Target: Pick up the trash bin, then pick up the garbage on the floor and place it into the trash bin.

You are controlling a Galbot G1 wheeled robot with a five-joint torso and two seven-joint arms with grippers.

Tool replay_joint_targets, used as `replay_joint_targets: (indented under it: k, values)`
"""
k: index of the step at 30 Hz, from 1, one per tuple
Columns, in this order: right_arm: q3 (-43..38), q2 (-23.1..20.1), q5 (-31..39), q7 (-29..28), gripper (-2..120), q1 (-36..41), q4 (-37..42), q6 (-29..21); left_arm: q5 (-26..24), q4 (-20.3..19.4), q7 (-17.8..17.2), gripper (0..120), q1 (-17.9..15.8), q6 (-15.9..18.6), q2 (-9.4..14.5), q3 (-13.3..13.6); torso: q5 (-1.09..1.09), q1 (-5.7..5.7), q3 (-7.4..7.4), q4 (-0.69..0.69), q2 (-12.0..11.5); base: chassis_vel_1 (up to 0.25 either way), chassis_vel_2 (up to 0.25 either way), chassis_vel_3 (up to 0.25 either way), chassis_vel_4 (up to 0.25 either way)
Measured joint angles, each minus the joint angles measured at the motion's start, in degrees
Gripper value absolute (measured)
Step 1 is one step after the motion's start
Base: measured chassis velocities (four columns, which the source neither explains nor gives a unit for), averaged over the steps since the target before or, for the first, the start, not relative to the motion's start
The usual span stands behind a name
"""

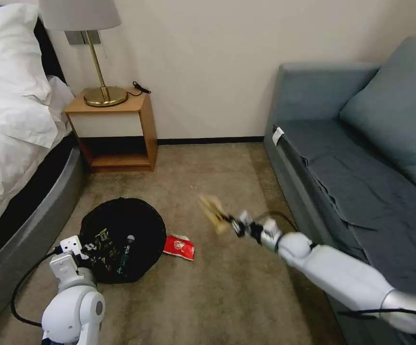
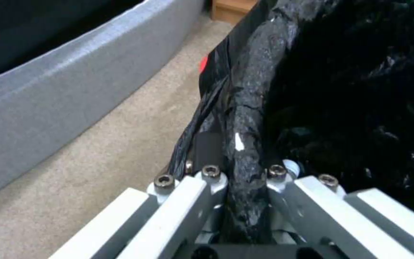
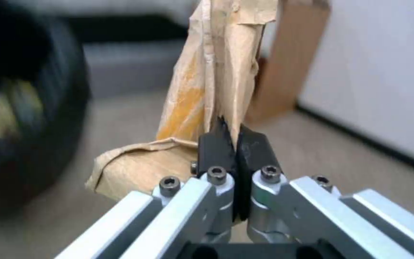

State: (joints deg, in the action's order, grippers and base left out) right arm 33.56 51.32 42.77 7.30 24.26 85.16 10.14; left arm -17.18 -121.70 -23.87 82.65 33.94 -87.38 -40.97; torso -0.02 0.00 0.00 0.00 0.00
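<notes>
The trash bin (image 1: 141,225), round and lined with a crinkly black bag, is seen from above at the lower left. My left gripper (image 1: 76,247) is shut on its near rim; the left wrist view shows the bag-covered rim (image 2: 245,108) pinched between the jaws of that gripper (image 2: 238,151). A small bottle (image 1: 126,254) and a yellowish wrapper (image 1: 100,244) lie inside the bin. My right gripper (image 1: 232,223) hangs above the carpet to the bin's right, shut on crumpled tan paper (image 1: 212,211). The right wrist view has this gripper (image 3: 233,138) clamping the paper (image 3: 216,72). A red-white snack packet (image 1: 179,247) lies on the floor beside the bin.
A bed (image 1: 16,120) with a grey base runs along the left. A wooden nightstand (image 1: 114,129) with a brass lamp (image 1: 103,91) stands by the wall. A blue-grey sofa (image 1: 361,167) fills the right side. Open carpet (image 1: 208,297) lies between them.
</notes>
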Motion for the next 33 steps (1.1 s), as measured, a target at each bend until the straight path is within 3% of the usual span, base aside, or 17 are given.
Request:
replay_joint_targets:
  k: [1, 5, 10, 18, 24, 33]
  values:
    - [0.0, 0.0, 0.0, 0.0, 0, 0.0, 0.0, 0.0, 0.0, 0.0, 0.0, 2, 0.0, 0.0, 0.0, 0.0, 0.00, 0.00, 0.00, 0.00, 0.0, 0.000, 0.000, 0.000, 0.000]
    - [3.2, 1.6, 5.8, -6.6, 0, -3.6, 13.1, -3.5, 0.0, 0.0, 0.0, 2, -0.1, 0.1, -0.2, 0.4, 0.00, 0.00, 0.00, 0.01, 0.0, 0.000, 0.000, 0.000, 0.000]
    - [8.4, 3.8, 7.1, -10.0, 0, -5.7, 16.7, -4.9, 0.0, -0.1, 0.0, 2, -0.1, 0.2, -0.3, 0.5, 0.00, 0.00, 0.00, 0.01, 0.0, 0.000, 0.000, 0.000, 0.000]
    - [21.5, 10.6, 4.3, -14.3, 0, -9.5, 9.9, -5.0, 0.1, -1.1, 0.0, 2, 0.2, 0.2, -0.9, 0.6, 0.01, 0.00, 0.00, 0.00, 0.0, 0.000, 0.000, 0.000, 0.000]
    - [24.4, 14.1, 1.8, -16.4, 0, -10.3, 5.9, -4.9, 0.2, -1.5, 0.0, 2, 0.5, 0.2, -1.1, 0.5, 0.01, 0.00, 0.00, 0.01, 0.0, 0.000, 0.000, 0.000, 0.000]
    - [25.1, 13.5, 0.8, -17.4, 36, -10.4, 6.5, -5.7, 0.3, -1.8, 0.0, 2, 0.6, 0.2, -1.4, 0.4, 0.01, 0.00, 0.00, -0.01, 0.0, 0.000, 0.000, 0.000, 0.000]
